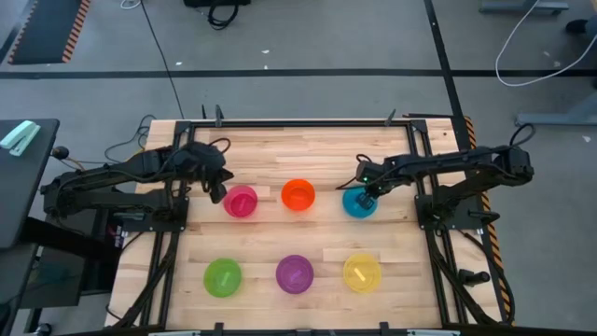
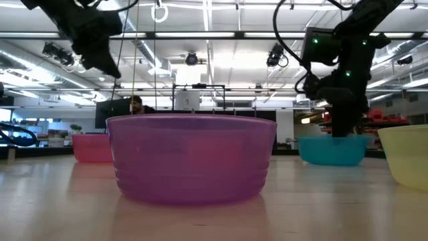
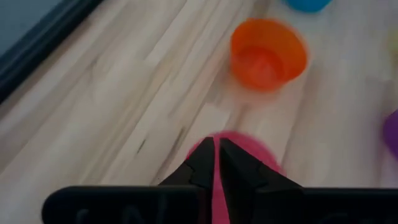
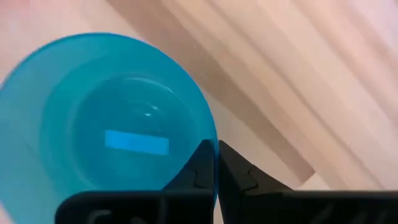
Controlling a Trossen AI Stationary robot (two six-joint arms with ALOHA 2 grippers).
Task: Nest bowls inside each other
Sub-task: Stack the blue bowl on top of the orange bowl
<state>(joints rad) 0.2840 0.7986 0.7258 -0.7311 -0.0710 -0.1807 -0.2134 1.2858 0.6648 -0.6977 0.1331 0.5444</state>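
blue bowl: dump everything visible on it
The blue bowl is small, round, glossy and plastic-looking, teal-blue, with a flat bottom that mirrors a ceiling light in the right wrist view. It stands upright and empty on the wooden table, at the right end of the back row beside the orange bowl, nested in nothing. The right hand is at its rim, fingers closed on the wall, one inside and one outside. Nothing else touches it.
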